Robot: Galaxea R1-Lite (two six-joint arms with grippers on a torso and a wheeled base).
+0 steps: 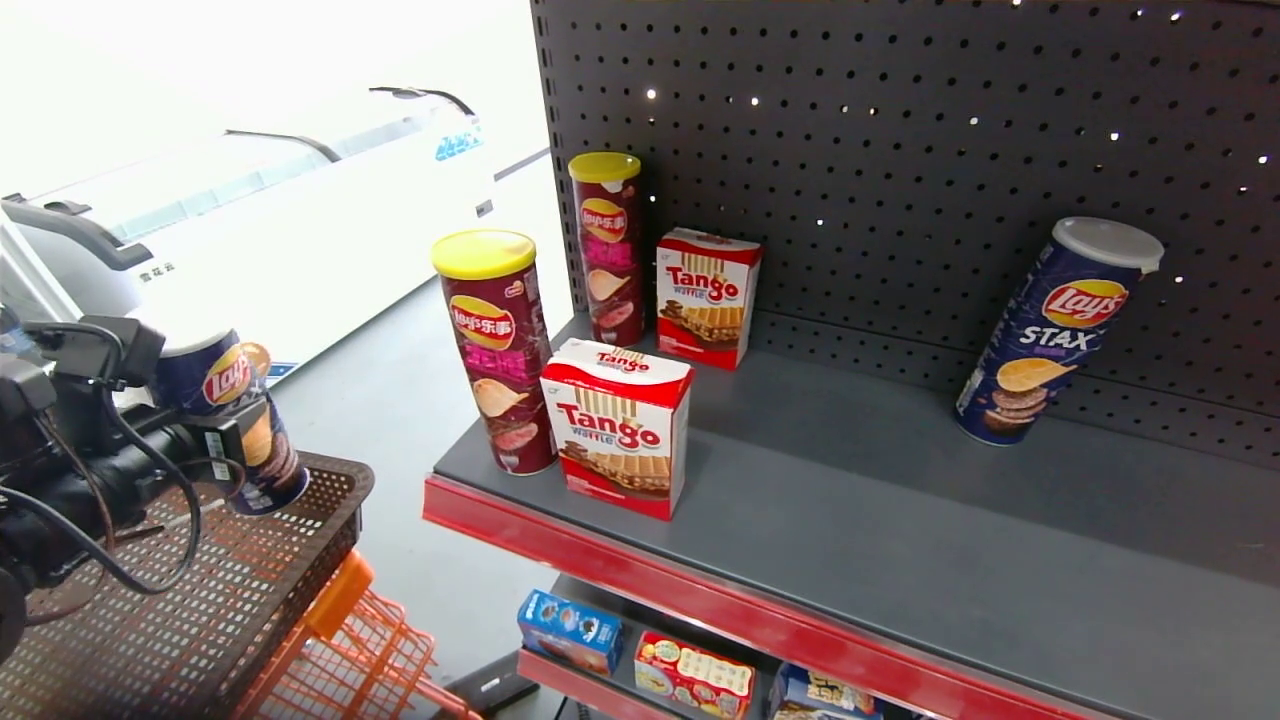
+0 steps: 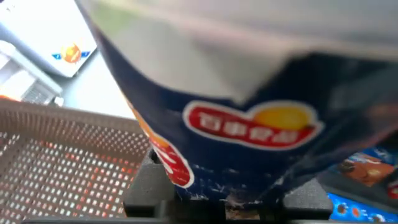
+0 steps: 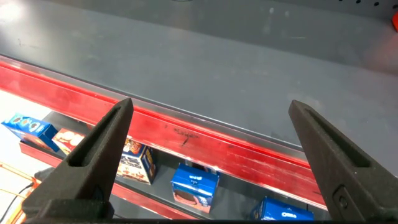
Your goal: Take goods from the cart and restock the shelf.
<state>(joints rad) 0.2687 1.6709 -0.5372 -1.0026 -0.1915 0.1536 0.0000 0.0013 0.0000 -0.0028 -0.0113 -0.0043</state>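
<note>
Over the brown mesh basket of the orange cart [image 1: 200,600], the left end effector [image 1: 175,395] pinches a dark blue round chip can [image 1: 228,378] by its sides. The can hangs tilted just above the basket, well apart from the grey shelf board [image 1: 850,480]. The right end effector [image 3: 211,165] is spread wide with nothing in it, and it hovers by the shelf's red front edge.

On the shelf stand a front dark red chip can with a yellow lid [image 1: 495,350] and a back one just like it [image 1: 607,250]. Beside each is a red and white wafer box [image 1: 620,430], [image 1: 708,298]. Far to the right, another dark blue chip can with a white lid [image 1: 1050,335] stands upright near the black wall with holes [image 1: 900,150].

I think the picking up is done and the carrying is the step in hand. Next, the left arm needs to bring the can across the gap and up over the red edge. Then it should set the can down straight on the bare grey part. It should go slow, so it does not bump the front can or box.
</note>
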